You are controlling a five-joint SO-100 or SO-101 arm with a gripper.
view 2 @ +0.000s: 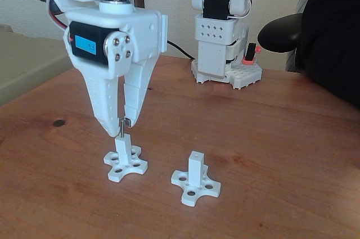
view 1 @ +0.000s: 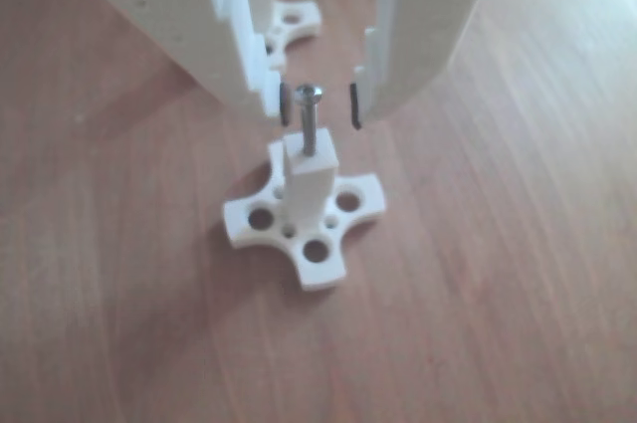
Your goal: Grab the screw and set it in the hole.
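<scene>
Upright, screw [view 1: 310,119] between jaws (untouched)

No readable text, label, brand or number; blue servo sticker [view 2: 88,43] too blurred.

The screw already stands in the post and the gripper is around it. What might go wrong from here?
1. The screw sits only partly in the hole, with most of its shank exposed, so it may tip or fall out.
2. The open gripper has a pad close on each side of the screw head; a sideways retreat may knock it.
3. The small cross-shaped base looks unfixed and may shift if bumped.
</scene>
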